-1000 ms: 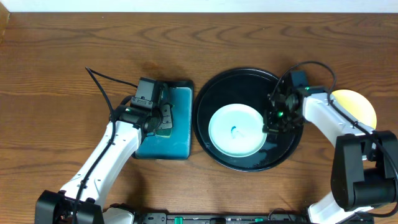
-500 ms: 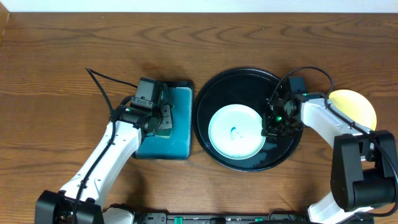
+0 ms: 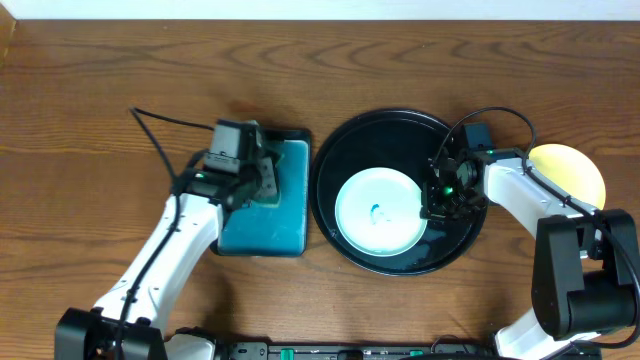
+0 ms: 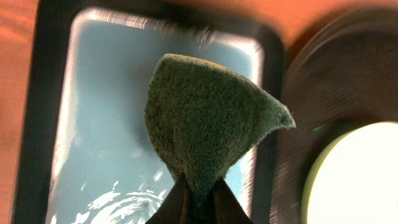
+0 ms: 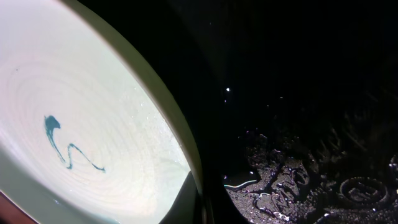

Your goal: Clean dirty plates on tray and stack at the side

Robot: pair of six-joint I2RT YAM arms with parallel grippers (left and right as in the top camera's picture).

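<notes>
Plate [image 3: 378, 210] flat, face-up, on tray [image 3: 400, 130]

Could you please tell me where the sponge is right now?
The sponge is pinched in the left end effector, held over the teal tray on the left side of the overhead view, just left of the round black tray.

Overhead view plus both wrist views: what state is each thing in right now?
round black tray: wet, holding one plate.
mint plate: dirty, teal smear, on the round black tray.
yellow plate: on the table beside it, partly hidden.
rectangular tray: water inside.
green sponge: pinched above the rectangular tray.
left tool: shut on the green sponge.
right tool: shut on the mint plate's rim.
</notes>
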